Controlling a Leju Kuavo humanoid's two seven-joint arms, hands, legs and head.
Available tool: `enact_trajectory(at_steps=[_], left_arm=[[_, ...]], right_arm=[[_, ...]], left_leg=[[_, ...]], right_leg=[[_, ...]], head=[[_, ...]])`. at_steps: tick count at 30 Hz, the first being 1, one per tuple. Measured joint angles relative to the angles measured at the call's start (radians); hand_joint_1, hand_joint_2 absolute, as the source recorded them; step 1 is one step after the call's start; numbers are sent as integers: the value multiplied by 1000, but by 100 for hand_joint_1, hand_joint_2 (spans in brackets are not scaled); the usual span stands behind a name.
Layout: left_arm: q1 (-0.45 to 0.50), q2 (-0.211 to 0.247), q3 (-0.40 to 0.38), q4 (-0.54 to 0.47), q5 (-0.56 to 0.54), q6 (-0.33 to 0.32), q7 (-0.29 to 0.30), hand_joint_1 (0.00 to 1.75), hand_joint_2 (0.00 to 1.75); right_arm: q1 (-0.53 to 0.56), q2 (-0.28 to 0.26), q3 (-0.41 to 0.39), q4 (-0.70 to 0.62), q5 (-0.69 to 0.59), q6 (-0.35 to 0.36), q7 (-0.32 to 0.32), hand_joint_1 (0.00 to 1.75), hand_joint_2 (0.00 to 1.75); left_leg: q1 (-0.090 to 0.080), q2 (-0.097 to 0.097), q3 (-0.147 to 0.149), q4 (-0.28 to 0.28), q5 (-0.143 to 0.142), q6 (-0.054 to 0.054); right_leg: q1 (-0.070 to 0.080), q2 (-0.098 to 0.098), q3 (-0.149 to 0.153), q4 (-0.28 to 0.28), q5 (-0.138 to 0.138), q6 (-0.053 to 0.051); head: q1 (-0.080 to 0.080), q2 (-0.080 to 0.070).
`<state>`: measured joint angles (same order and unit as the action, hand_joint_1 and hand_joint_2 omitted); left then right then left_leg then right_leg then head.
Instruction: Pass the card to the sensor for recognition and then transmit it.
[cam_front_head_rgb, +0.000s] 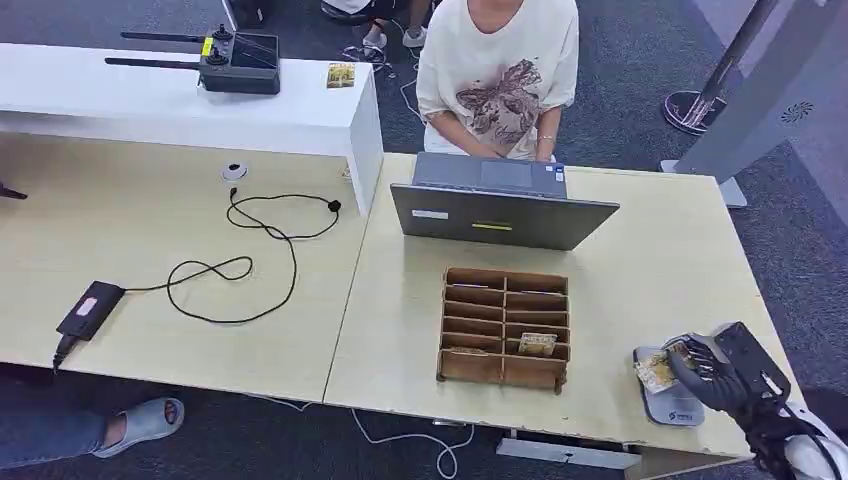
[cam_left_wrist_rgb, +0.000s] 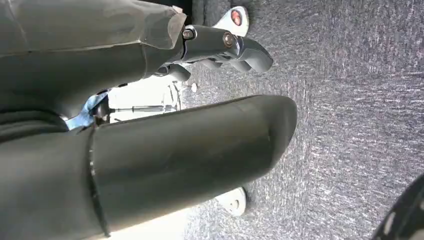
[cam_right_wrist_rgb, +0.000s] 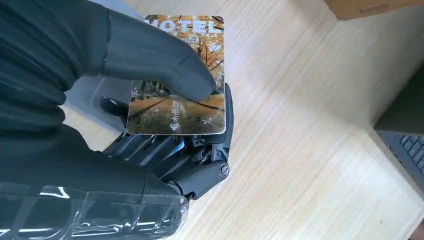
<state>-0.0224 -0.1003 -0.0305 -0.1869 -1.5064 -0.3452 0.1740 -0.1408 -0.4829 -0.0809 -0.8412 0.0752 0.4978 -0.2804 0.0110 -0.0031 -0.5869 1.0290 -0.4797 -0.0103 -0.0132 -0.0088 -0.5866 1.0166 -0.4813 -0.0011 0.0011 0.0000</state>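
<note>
Now card (cam_right_wrist_rgb: 176, 75) pinched in right robot hand (cam_right_wrist_rgb: 150, 130) (over sensor (cam_front_head_rgb: 670, 400)).

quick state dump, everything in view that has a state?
card: held by the right hand, over the sensor
laptop: open, facing the person
card rack: upright, one card in a front slot
black cable: loose on the table
left hand: holds nothing, above the floor
</note>
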Motion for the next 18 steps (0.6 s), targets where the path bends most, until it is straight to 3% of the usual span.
enact_trajectory(at_steps=[18], left_arm=[[0, 0, 0, 0, -1, 0, -1, 0, 0]], right_arm=[[32, 0, -42, -10, 41, -14, 5, 175, 175]], left_leg=[[0, 0, 0, 0, 0, 0]], right_leg=[[0, 0, 0, 0, 0, 0]], head=[[0, 0]])
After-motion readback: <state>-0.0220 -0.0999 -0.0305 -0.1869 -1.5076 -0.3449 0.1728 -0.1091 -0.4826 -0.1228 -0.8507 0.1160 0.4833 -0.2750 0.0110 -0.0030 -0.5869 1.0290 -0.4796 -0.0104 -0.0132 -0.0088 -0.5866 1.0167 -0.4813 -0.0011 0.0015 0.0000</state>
